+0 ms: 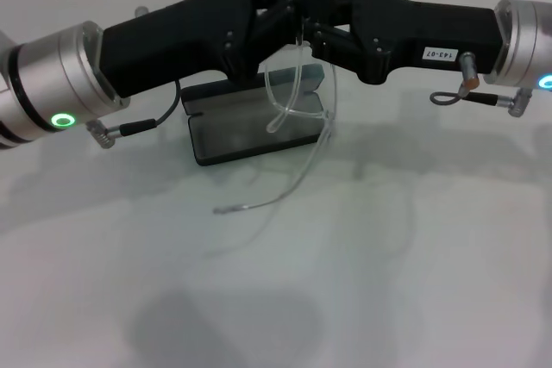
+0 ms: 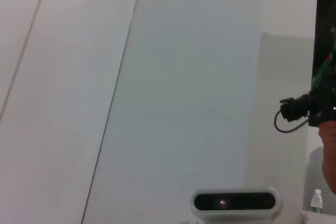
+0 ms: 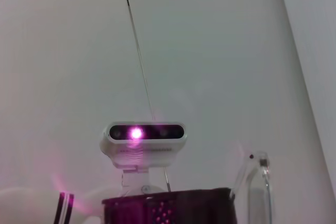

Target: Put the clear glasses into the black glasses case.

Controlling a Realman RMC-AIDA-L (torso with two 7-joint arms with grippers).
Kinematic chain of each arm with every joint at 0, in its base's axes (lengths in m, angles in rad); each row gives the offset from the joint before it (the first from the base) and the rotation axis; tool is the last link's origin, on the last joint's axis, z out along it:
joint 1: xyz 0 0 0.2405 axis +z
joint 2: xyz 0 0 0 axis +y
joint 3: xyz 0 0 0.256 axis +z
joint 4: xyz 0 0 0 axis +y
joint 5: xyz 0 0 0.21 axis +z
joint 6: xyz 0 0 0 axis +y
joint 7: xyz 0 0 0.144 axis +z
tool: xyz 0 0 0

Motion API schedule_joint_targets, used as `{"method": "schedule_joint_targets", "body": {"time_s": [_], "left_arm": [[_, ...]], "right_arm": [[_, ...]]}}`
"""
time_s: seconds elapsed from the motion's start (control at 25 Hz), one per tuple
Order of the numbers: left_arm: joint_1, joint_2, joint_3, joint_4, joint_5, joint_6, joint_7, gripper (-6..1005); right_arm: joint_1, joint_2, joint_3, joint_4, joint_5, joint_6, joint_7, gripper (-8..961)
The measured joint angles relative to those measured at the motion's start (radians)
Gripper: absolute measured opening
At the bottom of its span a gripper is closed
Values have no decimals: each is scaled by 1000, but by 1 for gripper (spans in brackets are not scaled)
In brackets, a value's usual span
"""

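Both arms meet over the table. The left gripper (image 1: 289,8) and right gripper (image 1: 312,28) sit tip to tip, and the clear, colourless plastic wraparound glasses (image 1: 297,96) reach both above and below them. Fingers are a black tangle in the head view: can't tell whether either pair is spread or pressed together, or which one actually pinches the frame. The frame reaches up past the fingertips, so at least one is probably holding it. Wrist views show mostly wall and a camera unit, with dark parts at the edges and, in the right one, a bit of the clear glasses at the bottom.

The glasses are in the air, right at the fingertips, above the black rectangular hard glasses case (image 1: 250,127). The case lies open on the white table (image 1: 388,282) below and slightly toward the left gripper's side, grey lining up.

Orientation: the lens front is up at and above the fingertips. One long thin arm is unfolded, trailing down and toward the robot, its tip low near the table in front of the case. The glasses' long axis is not laid along the case.

Handling, my guess: very light, springy thin plastic, slick surface, floppy arms that snag. Best hold is the stiffer top rim or bridge, not the arms. The arm looks like it needs folding before it fits.
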State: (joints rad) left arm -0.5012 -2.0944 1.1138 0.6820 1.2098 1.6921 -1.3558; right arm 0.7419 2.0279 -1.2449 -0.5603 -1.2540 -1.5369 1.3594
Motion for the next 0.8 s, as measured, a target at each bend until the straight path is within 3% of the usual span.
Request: {"method": "schedule_joint_targets", "body": {"time_s": [0.52,0.8], "left_arm": [[2,1,0,-19,-46,11,18,100],[25,4,-8,-14,-84,86,42,99]], "right_arm": [[-12,-1,-1,-3,13,-13,0,124],[-37,-1,7,1,23,38,-4,124]]}}
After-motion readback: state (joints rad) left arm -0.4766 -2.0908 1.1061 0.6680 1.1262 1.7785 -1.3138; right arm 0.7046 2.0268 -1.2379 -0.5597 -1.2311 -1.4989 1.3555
